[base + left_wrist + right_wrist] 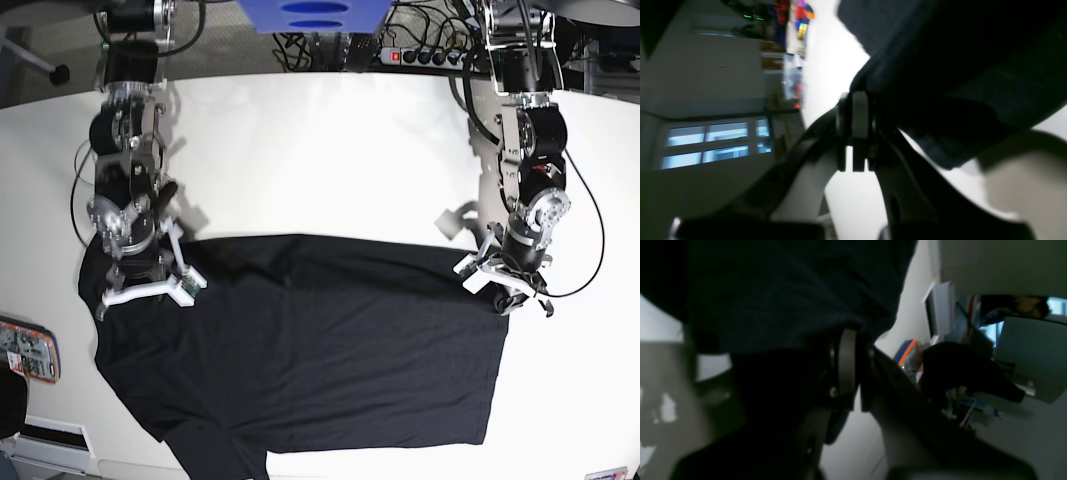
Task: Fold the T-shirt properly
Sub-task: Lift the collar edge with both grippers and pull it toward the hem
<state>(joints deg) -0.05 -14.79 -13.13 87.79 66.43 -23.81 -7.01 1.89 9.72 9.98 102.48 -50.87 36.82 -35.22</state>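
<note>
Both ends were pinching the shirt point(300, 340), which lay spread on the tabletop point(320, 150). The left end effector point(500, 285) was clamped on one far corner, the right end effector point(148, 285) on the other, one side stretched between them. A fold looked in hand; next, carry both corners evenly toward the near edge. A power strip point(425, 57) sat behind, well clear.

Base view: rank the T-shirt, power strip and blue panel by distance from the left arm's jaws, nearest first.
From the left gripper, on this view's right, jaws shut on cloth:
1. T-shirt: its upper right edge is pinched in the jaws, the rest spread on the white table.
2. Power strip: behind the table's far edge, right of centre.
3. Blue panel: top centre, farthest.
</note>
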